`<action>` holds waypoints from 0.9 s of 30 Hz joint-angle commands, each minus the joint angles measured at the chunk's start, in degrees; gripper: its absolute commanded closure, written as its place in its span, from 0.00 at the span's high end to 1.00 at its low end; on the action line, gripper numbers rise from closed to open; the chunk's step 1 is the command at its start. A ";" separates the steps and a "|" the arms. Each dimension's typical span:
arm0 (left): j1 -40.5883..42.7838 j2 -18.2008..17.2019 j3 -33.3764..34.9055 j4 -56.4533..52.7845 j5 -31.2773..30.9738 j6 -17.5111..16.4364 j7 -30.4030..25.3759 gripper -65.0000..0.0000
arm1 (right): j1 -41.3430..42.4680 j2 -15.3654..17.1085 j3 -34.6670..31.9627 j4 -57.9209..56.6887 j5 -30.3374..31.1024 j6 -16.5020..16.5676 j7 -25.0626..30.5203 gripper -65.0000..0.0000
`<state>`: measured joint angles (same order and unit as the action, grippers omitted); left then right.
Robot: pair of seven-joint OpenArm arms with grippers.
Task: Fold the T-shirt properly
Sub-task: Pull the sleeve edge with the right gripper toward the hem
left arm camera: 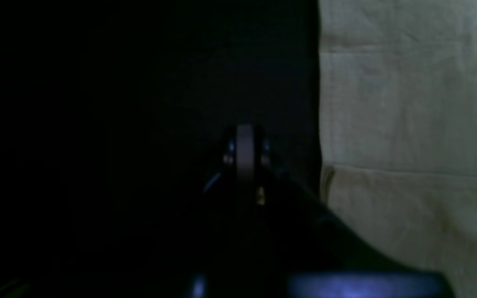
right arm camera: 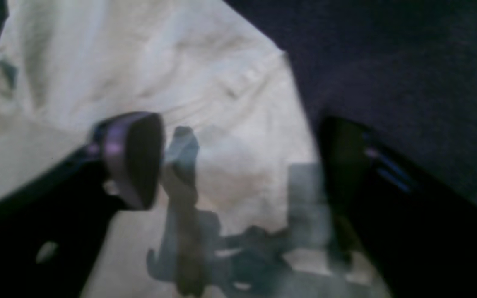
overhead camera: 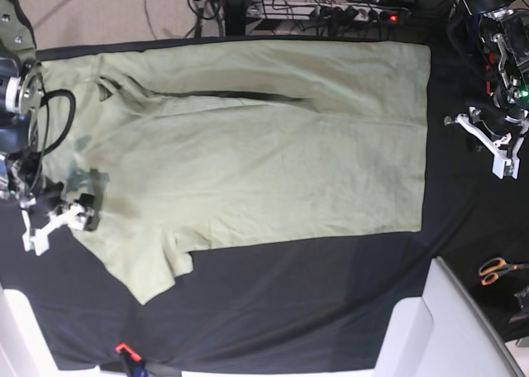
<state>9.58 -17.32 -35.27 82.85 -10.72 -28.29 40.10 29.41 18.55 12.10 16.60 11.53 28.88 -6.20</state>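
You have a black cloth-covered table (overhead camera: 281, 303), and most of its middle is taken by the large pale sage-green short-sleeved cotton T-shirt (overhead camera: 264, 158). It lies flat with its long axis along the table's length: the sleeves toward the base view's left edge, the straight hem (overhead camera: 426, 137) toward the right edge. One long side looks already turned in along the far edge, judging by the dark crease line there; the near sleeve (overhead camera: 145, 265) sticks out toward the near left corner.

Your right gripper (overhead camera: 56, 218) is at the left edge, over the shirt's sleeve end; its wrist view shows the jaws spread wide with cloth below and between them, pinching nothing. So the shirt lies directly under that tool and stretches away toward the hem.

Your left gripper (overhead camera: 496, 141) sits off the cloth past the hem, near the right edge, jaws pressed together and empty. The hem edge is just beside it in its wrist view.

For the loose near sleeve, your right arm is clearly nearer.

Orange-handled scissors (overhead camera: 498, 269) lie near the right edge.
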 commanded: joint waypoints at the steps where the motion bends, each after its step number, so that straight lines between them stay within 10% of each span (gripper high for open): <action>1: -0.31 -1.10 -0.38 0.98 -0.58 0.29 -1.02 0.00 | 0.70 0.49 -0.10 0.32 -0.32 0.00 -1.76 0.62; 8: -0.22 -1.01 -0.38 0.89 -0.58 0.29 -1.02 0.00 | 0.79 0.40 -0.10 0.59 -0.32 -0.09 -1.85 0.00; 27: -0.22 -1.01 -0.29 0.80 -0.49 0.29 -1.02 0.00 | -11.25 -2.06 0.61 37.77 -0.06 0.17 -30.07 0.00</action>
<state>9.72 -17.32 -35.27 82.85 -10.70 -28.29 40.12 16.51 15.59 12.38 53.10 11.03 28.97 -37.34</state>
